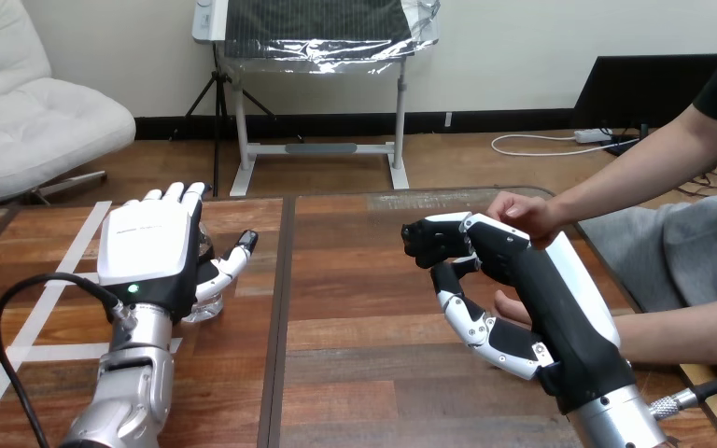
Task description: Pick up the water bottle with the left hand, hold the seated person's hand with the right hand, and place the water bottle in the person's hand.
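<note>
A clear water bottle [205,297] stands on the table's left part, mostly hidden behind my left hand [149,247]. That hand is open, its fingers straight and pointing away from me and its thumb spread to the right past the bottle. My right hand [523,280] hovers over the table's right part, its back turned to the right. One of the person's hands [523,213] is beyond it, partly hidden by it. The person's other hand [510,304] peeks out from behind my right hand, with the forearm [691,331] reaching in from the right edge.
The wooden table [355,308] has a dark seam down its middle and white tape lines [56,280] at the left. A black cable [19,308] loops beside my left forearm.
</note>
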